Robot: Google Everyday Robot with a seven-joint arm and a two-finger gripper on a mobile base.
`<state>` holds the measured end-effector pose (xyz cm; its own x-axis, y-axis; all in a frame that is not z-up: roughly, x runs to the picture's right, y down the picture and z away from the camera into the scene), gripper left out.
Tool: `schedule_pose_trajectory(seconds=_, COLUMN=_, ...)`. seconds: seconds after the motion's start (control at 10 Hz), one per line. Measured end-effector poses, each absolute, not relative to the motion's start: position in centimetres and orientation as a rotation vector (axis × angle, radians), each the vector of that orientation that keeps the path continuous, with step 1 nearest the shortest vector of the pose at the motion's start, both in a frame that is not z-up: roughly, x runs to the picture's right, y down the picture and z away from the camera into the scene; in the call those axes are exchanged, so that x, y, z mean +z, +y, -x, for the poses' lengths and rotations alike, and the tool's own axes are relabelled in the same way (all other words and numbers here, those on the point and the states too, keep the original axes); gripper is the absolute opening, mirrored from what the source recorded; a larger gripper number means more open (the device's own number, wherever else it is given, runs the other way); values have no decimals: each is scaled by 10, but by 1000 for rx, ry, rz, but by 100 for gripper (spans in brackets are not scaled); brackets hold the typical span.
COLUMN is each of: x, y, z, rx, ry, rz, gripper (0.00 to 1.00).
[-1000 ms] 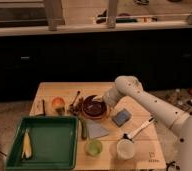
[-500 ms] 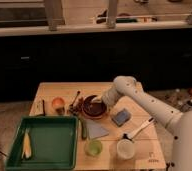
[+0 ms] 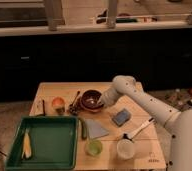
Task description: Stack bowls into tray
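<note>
Camera view, single entry. Surface: light wooden table [image 3: 139, 150], rectangular, standing on a pale floor; behind it a long dark counter front, a bright ledge with window frames above.

My gripper [image 3: 102, 101]: at the right rim of the maroon bowl [image 3: 91, 100], mid-table toward the far edge; whether it grips the rim I cannot tell; my white arm [image 3: 154, 107] reaches in from the right.

Green tray [image 3: 49, 141]: front-left corner of the table; holds a yellow item [image 3: 27, 146] along its left side.

Orange fruit [image 3: 58, 103]: left of the maroon bowl, beyond the tray.

Other items: grey-blue cloth [image 3: 95, 129] just right of the tray; green cup [image 3: 94, 147] and white cup [image 3: 125, 148] near the front edge; blue sponge [image 3: 121, 117] right of centre; white-handled utensil [image 3: 139, 128] lying diagonally.
</note>
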<state>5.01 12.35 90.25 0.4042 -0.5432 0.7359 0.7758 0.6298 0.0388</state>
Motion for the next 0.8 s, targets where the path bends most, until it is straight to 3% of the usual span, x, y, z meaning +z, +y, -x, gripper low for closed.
schedule_pose_trajectory(seconds=0.2, x=901, y=125, z=-57, rx=-835, ry=-791, rz=324, gripper=0)
schedule_pose_trajectory(seconds=0.8, x=874, y=116, z=-76, rx=-850, ry=-777, rz=260, gripper=0)
